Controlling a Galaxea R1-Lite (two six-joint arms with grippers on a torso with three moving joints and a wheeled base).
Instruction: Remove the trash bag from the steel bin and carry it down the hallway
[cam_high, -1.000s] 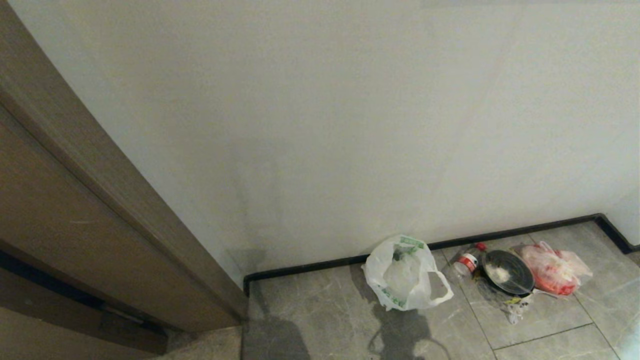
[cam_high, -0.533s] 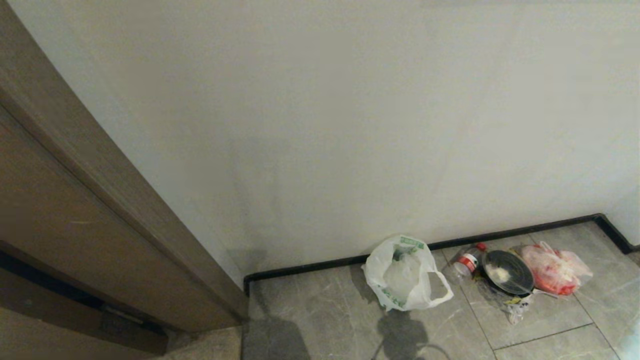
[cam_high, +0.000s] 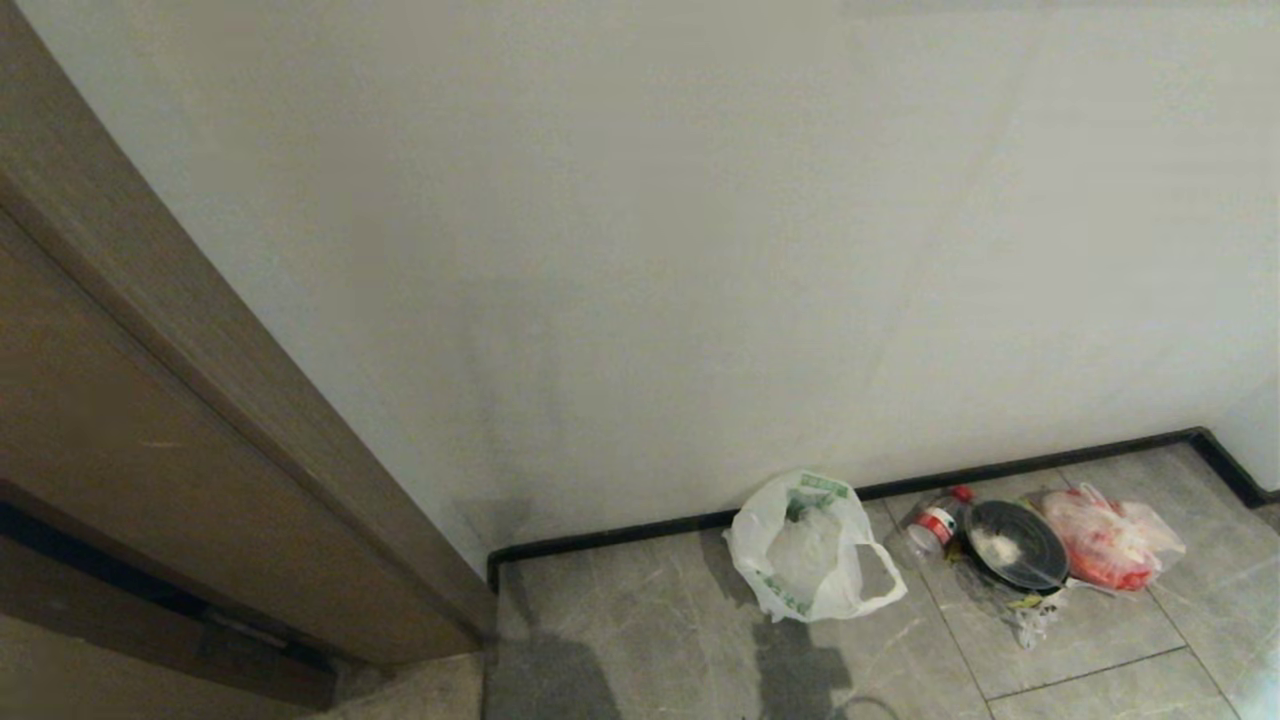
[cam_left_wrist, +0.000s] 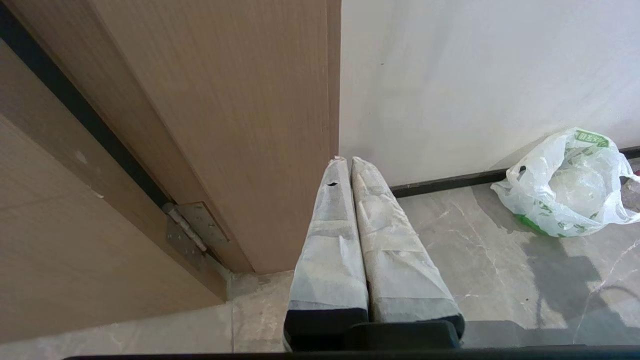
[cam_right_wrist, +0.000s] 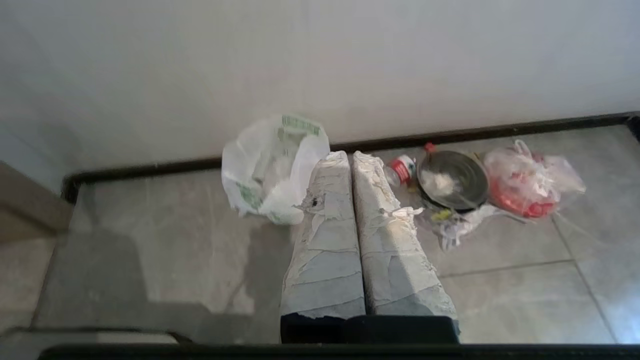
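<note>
The trash bag (cam_high: 810, 550), thin white plastic with green print and a loop handle, lies slumped on the grey hallway tiles against the black baseboard (cam_high: 1000, 470). It also shows in the left wrist view as the trash bag (cam_left_wrist: 565, 185) and in the right wrist view as the trash bag (cam_right_wrist: 270, 165). My right gripper (cam_right_wrist: 348, 154) hangs above the floor short of the bag, shut and empty. My left gripper (cam_left_wrist: 345, 160) is shut and empty near the door's edge. The steel bin is out of view. Neither arm shows in the head view.
Right of the bag lie a bottle with a red label (cam_high: 935, 525), a dark round dish (cam_high: 1015, 545) and a red-tinted clear bag (cam_high: 1105, 540). A brown wooden door (cam_high: 150, 400) stands open on the left, its hinge (cam_left_wrist: 192, 230) low down. The pale wall closes the far side.
The arm's shadow on the tiles in front of the bag has drawn back toward the picture's lower edge. The bag and the other litter have not moved.
</note>
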